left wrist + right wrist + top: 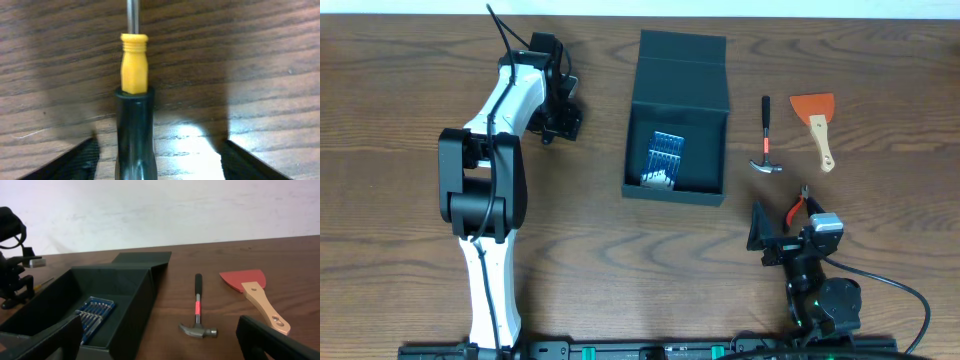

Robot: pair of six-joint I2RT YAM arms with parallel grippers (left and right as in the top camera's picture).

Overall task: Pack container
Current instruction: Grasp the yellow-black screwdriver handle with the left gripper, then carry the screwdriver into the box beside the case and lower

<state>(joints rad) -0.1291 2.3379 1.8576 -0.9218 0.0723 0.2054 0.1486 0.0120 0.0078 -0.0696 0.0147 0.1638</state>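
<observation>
Sitting on the wooden surface (620, 280) with its flap lid folded back on the far side, the container (675, 193) is wide open - a small blue screwdriver case (663, 158) lies on its floor. Left of the container, the left gripper (560, 118) hangs over a screwdriver (134, 125) with a black and yellow handle. The fingers (80, 162) straddle the handle with a gap on each side, so it's open and not gripping. Right of the container lies a hammer (766, 135), and beyond that an orange scraper (816, 125) with a wooden handle. Red-handled pliers (800, 206) lie nearer the front - the right gripper (768, 238) is just beside them, jaws spread wide, holding nothing.
</observation>
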